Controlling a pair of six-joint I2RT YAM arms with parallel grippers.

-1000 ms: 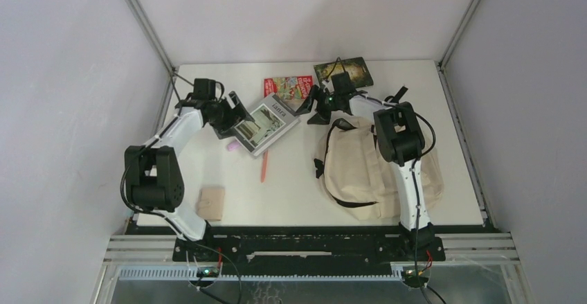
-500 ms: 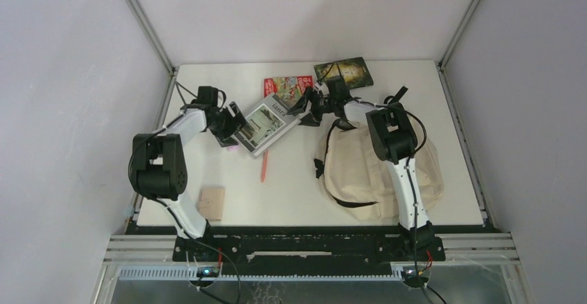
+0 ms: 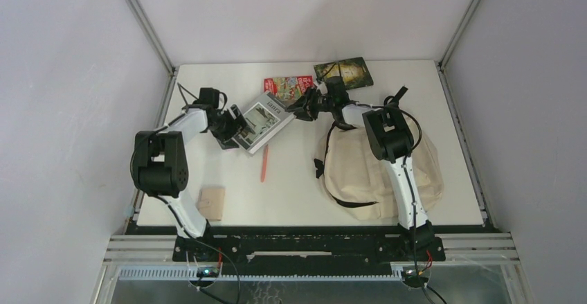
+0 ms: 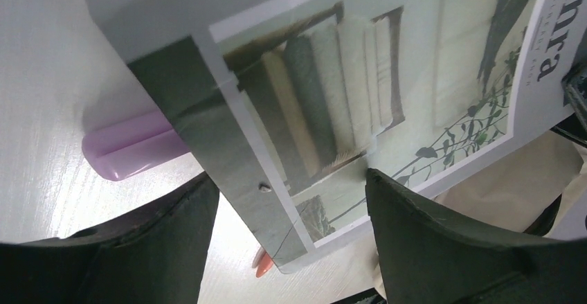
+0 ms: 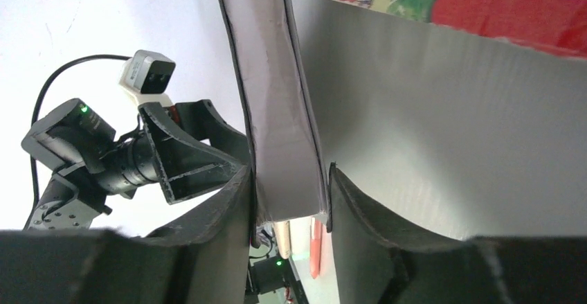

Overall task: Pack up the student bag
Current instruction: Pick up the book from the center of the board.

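The cream student bag (image 3: 360, 169) lies at the right of the table, under my right arm. A grey book with a towels picture (image 3: 262, 119) is tilted up at mid-table. My right gripper (image 3: 296, 108) is shut on the book's right edge; in the right wrist view the fingers (image 5: 228, 214) clamp the page block (image 5: 280, 110) from both sides (image 5: 291, 200). My left gripper (image 3: 232, 128) is open at the book's left corner. In the left wrist view the cover (image 4: 346, 89) lies between the wide-apart fingers (image 4: 443, 242), whose midpoint is (image 4: 291, 242).
A red book (image 3: 288, 85) and a dark book (image 3: 344, 71) lie at the back. An orange pen (image 3: 264, 166) lies in front of the grey book. A purple object (image 4: 128, 153) pokes out from under the grey book. A tan object (image 3: 211, 202) sits at the front left.
My right gripper moved left and closed on the grey book's right edge, tilting the book up. My left gripper shifted slightly to the book's left corner.
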